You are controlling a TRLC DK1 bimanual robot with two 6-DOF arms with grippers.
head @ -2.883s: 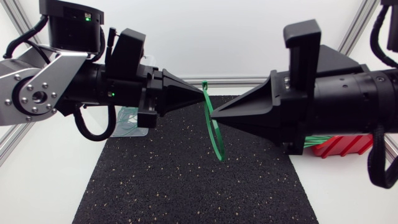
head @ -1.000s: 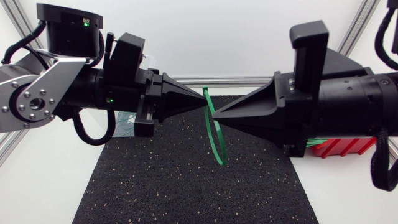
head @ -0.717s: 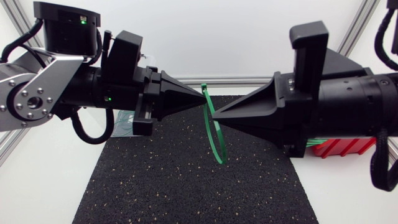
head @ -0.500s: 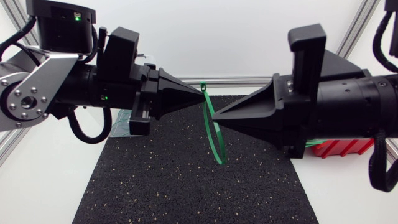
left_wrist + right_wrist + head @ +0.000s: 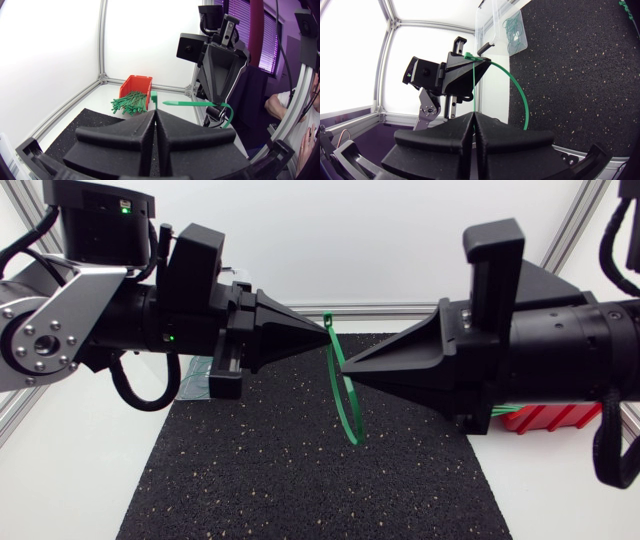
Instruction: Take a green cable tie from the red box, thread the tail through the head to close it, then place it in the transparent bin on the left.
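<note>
A green cable tie (image 5: pixel 344 396) hangs bent into a loop above the black mat, between my two grippers. My left gripper (image 5: pixel 324 337) is shut on the strap just below the head. In the left wrist view the head (image 5: pixel 154 96) stands right ahead of the left gripper (image 5: pixel 155 112). My right gripper (image 5: pixel 345 372) is shut on the tail; in the right wrist view the strap (image 5: pixel 473 90) runs straight from the right gripper (image 5: pixel 474 114) to the left fingertips. The red box (image 5: pixel 135 85) holds several green ties (image 5: pixel 129 102). The transparent bin (image 5: pixel 501 26) has green ties inside.
The black mat (image 5: pixel 300 480) covers the table's middle under both arms. The red box (image 5: pixel 545 416) shows partly under my right arm. The transparent bin (image 5: pixel 200 383) is mostly hidden behind my left arm. Aluminium frame rails edge the table.
My left arm has shifted slightly left and up, lifting the tie's head a little. The right arm and both grips look unchanged.
</note>
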